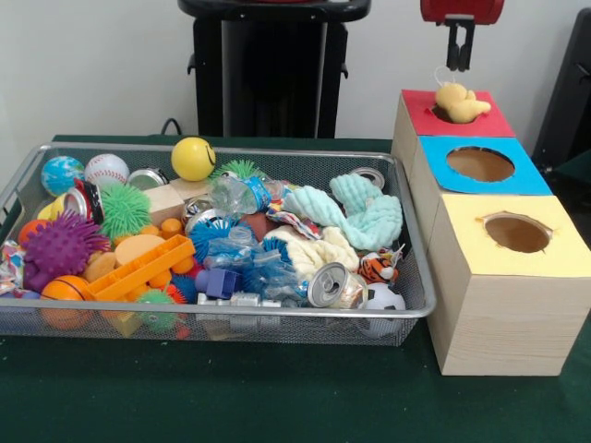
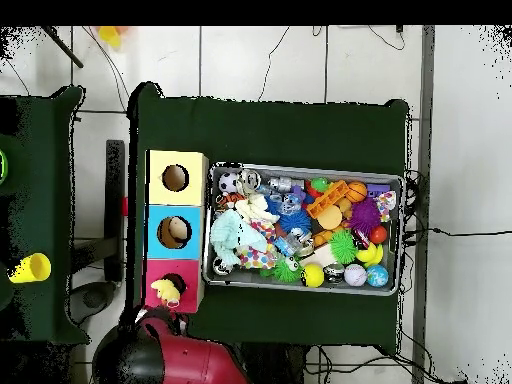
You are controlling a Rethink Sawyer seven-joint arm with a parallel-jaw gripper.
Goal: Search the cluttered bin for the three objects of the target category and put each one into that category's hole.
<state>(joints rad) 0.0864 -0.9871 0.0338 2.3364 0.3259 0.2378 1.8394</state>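
- My gripper (image 1: 459, 65) hangs above the red box's hole (image 1: 441, 113); it is closed.
- Yellow plush (image 1: 459, 101) rests there: soft, light; I would pinch its body.

The wire mesh bin (image 1: 417, 312) lies on the green table, heaped with clutter. A small orange-and-black striped plush tiger (image 1: 379, 268) lies inside near the bin's corner next to the boxes, between a crushed can and mint cloths. A pale yellow plush toy (image 1: 459, 102) sits half sunk in the round hole (image 1: 440, 113) of the red-topped wooden box (image 1: 490, 121), its body sticking out above the rim.
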